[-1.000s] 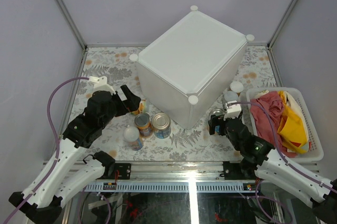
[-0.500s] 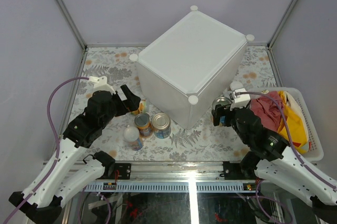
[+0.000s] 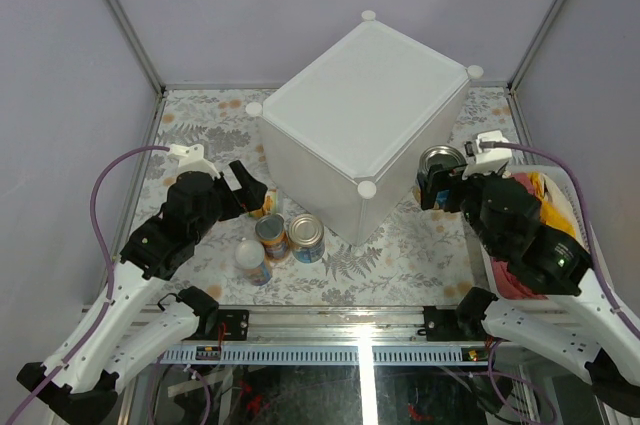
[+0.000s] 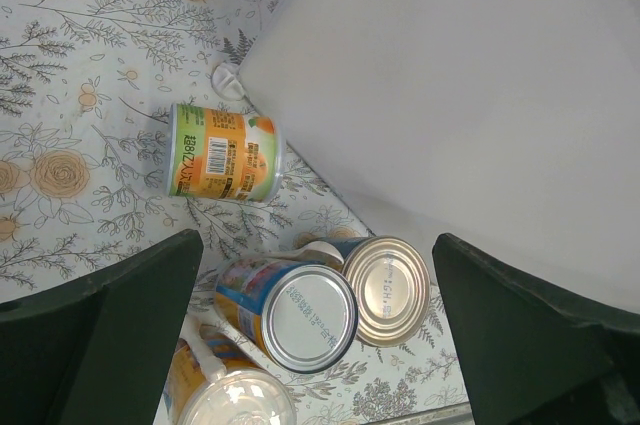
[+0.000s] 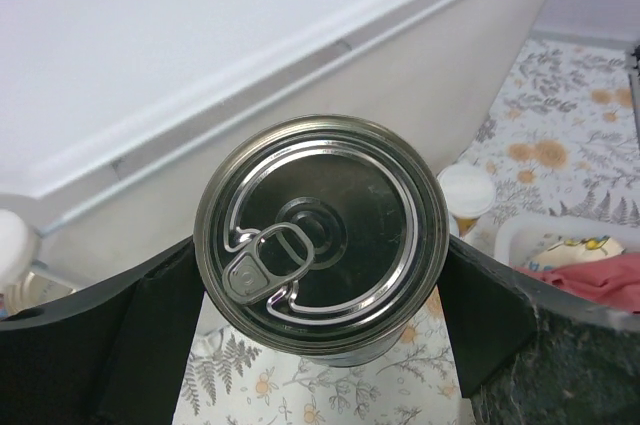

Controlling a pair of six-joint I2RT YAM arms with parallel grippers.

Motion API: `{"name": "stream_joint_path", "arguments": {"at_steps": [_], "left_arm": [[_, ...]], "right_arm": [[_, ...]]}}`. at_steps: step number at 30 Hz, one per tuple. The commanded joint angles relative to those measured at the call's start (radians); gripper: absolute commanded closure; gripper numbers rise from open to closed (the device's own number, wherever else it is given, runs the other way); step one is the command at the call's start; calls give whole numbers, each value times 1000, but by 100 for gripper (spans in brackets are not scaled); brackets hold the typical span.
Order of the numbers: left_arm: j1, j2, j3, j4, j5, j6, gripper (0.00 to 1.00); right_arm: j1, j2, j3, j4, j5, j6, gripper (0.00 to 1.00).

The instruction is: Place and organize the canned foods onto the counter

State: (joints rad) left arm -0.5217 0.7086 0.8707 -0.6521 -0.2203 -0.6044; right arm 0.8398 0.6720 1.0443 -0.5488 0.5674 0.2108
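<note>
The right gripper [image 3: 442,185] clamps a can [image 5: 322,235] beside the box [image 3: 360,105]; the left gripper [image 4: 320,345] stands apart. The can should clear the rim, level, before crossing.

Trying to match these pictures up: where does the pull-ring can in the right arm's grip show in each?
Top external: pull-ring can, right of centre, in the right gripper beside the white box.
Left wrist: not in it.
Right wrist: dead centre, between the fingers.
Shared landmark: the white box, in all three.
</note>
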Motion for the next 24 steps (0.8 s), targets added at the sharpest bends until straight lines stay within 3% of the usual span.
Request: {"name": "stream_joint_path", "arguments": {"at_steps": [1,24], "left_arm": [[5,-1,7,10,-3,21,0],[5,3,10,44,30,50,0]], "right_arm": [[5,3,159,125,68,-65,100],[4,266,443,396,139,-334,100]]}}
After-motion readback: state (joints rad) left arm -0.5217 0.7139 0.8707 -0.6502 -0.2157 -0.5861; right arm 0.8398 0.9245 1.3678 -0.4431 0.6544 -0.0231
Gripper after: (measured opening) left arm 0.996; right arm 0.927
